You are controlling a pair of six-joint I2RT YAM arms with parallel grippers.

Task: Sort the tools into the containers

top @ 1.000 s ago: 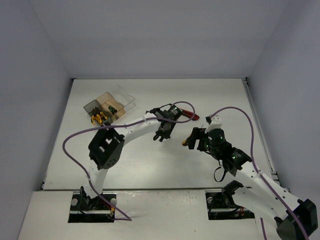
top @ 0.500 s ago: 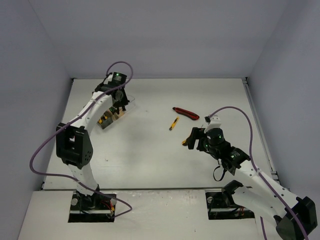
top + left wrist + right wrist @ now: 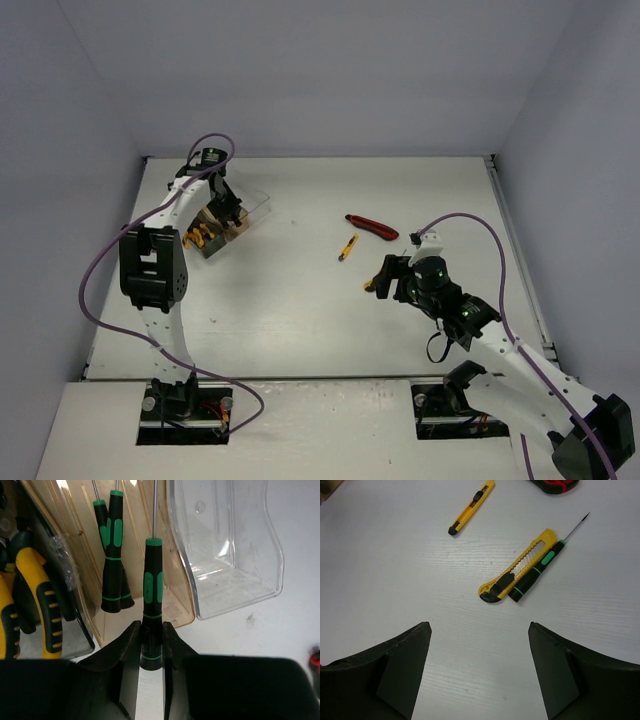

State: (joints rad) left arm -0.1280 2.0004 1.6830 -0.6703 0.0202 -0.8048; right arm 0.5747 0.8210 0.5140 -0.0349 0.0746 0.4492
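White tabletop (image 3: 300, 310) is enclosed by pale grey walls (image 3: 300, 80). Left gripper (image 3: 151, 630) is extended to the containers (image 3: 256, 203), clamped on a black-green screwdriver (image 3: 152, 580); right gripper (image 3: 477, 630) is held wide.

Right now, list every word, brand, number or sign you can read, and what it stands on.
None. No lettering shows on the screwdriver in the left pincer, the amber bin, the small knife, the big knife or the red knife; any marks are too small to read.

Robotics lab test cell — bare pale walls (image 3: 320, 80) enclose a white table (image 3: 290, 310); left arm (image 3: 152, 268) and right arm (image 3: 500, 342), cabled, bolted at its edge.
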